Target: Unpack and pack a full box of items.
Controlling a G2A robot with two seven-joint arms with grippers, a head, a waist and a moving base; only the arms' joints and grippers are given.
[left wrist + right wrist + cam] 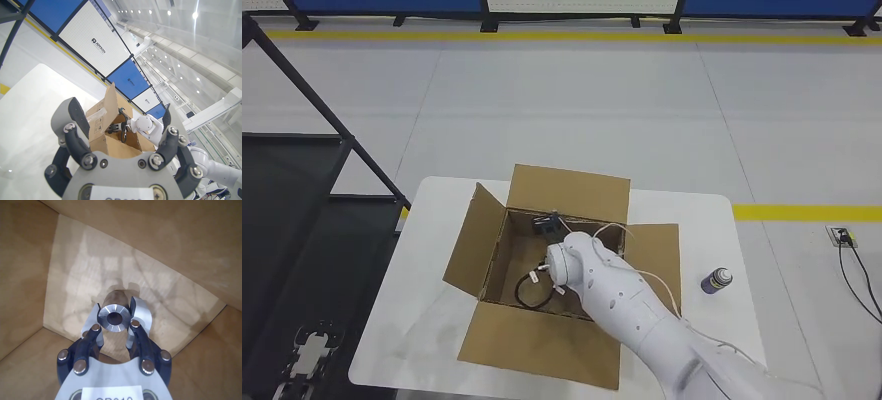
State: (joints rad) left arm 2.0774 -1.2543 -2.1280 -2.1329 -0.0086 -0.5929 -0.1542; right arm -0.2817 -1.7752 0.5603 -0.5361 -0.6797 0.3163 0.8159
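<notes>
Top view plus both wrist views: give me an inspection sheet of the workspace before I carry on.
Surface: white table, box near its middle.
Job's things: cardboard box, flaps open; metal cylinder held inside it; small can upright on the table beside the box.
Clutter: nothing seen.
Grippers: right gripper shut on the cylinder; left gripper open, empty, apart from the box.
Cables: black cable looped at the right wrist inside the box; floor socket with a lead.
Surroundings: dark metal frame beside the table; yellow floor line.
</notes>
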